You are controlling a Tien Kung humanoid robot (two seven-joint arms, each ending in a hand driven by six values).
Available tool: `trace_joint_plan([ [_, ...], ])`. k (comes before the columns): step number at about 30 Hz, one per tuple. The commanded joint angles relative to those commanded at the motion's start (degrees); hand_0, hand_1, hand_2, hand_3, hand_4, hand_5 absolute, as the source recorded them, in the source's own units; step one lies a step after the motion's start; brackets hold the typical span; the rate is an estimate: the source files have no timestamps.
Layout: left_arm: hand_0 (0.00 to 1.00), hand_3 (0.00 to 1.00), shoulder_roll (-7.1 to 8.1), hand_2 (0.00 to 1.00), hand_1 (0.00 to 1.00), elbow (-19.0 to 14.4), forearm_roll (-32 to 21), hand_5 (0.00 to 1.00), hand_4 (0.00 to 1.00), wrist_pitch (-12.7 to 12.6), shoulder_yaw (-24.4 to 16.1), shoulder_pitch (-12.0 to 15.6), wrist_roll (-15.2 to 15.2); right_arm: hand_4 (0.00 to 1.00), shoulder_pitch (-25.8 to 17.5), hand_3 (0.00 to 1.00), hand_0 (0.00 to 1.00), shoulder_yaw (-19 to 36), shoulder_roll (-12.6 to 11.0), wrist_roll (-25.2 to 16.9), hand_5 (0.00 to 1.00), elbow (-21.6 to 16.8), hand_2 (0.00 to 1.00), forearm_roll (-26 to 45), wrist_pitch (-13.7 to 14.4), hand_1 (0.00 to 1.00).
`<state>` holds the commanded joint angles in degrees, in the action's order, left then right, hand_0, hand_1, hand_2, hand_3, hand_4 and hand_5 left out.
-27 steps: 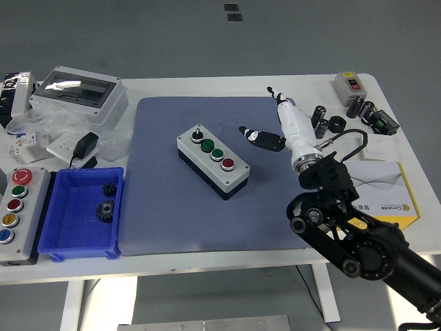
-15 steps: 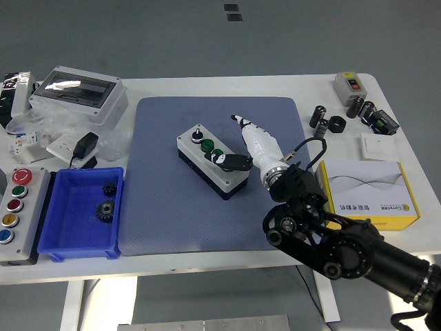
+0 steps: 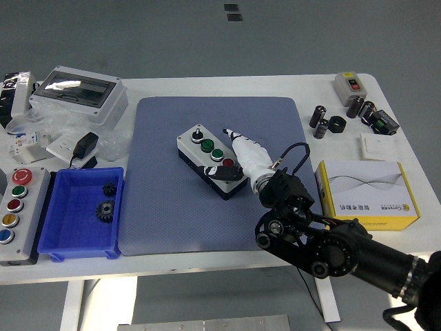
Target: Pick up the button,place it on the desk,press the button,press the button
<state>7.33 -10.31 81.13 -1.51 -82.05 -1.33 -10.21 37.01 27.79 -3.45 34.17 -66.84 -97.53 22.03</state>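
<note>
The grey button box [image 3: 207, 160] lies at an angle on the blue mat [image 3: 165, 207]. On top it has a black selector knob [image 3: 195, 135], two green buttons [image 3: 207, 145] and a red button [image 3: 228, 163]. My right hand [image 3: 226, 153] comes in from the lower right and lies over the box's right end. Its white fingers [image 3: 241, 143] are held straight and point to the upper left. Its black thumb [image 3: 222, 171] rests on the box's top right beside the red button. The hand holds nothing. The left arm is out of view.
A blue bin [image 3: 83, 231] with two gears and a second button box [image 3: 15, 207] stand at the left front. A grey enclosure [image 3: 79, 93] and bagged parts lie at the back left. A yellow-white carton [image 3: 365, 193], black cylinders [image 3: 322, 124] and a small switch box [image 3: 348, 84] are at the right.
My right hand has swung left from the mat's right side to the button box. Its thumb now rests on the box's right end by the red button.
</note>
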Motion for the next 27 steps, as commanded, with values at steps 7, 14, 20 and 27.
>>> trace_joint_plan([
  [7, 0.628, 0.592, 0.13, 0.542, 0.589, 0.0, 0.6, 0.199, 0.674, 0.5, -0.5, -0.1, 0.5, 0.998, 0.7, 0.998, 0.998, -2.0, 0.7, 0.4, 0.582, 0.9, 0.998, 0.4, -0.4, 0.998],
  [14, 0.628, 0.589, 0.21, 0.543, 0.59, 0.0, 1.1, 0.188, 0.677, 0.9, -0.8, -0.3, 1.0, 0.998, 1.9, 0.998, 0.998, -3.2, 1.6, 1.2, 0.591, 3.3, 0.998, -1.0, 0.2, 0.998],
  [20, 0.628, 0.587, 0.26, 0.542, 0.589, 0.0, 1.4, 0.184, 0.676, 1.2, -1.0, -0.5, 1.4, 0.998, 2.3, 0.998, 0.991, -4.5, 1.9, 2.0, 0.586, 3.9, 0.998, -1.9, 1.4, 0.998],
  [27, 0.627, 0.586, 0.3, 0.542, 0.589, 0.0, 1.6, 0.18, 0.675, 1.7, -1.1, -0.5, 2.4, 0.998, 2.6, 0.998, 0.941, -6.0, 2.1, 2.5, 0.581, 4.4, 0.998, -1.6, 1.3, 0.998],
])
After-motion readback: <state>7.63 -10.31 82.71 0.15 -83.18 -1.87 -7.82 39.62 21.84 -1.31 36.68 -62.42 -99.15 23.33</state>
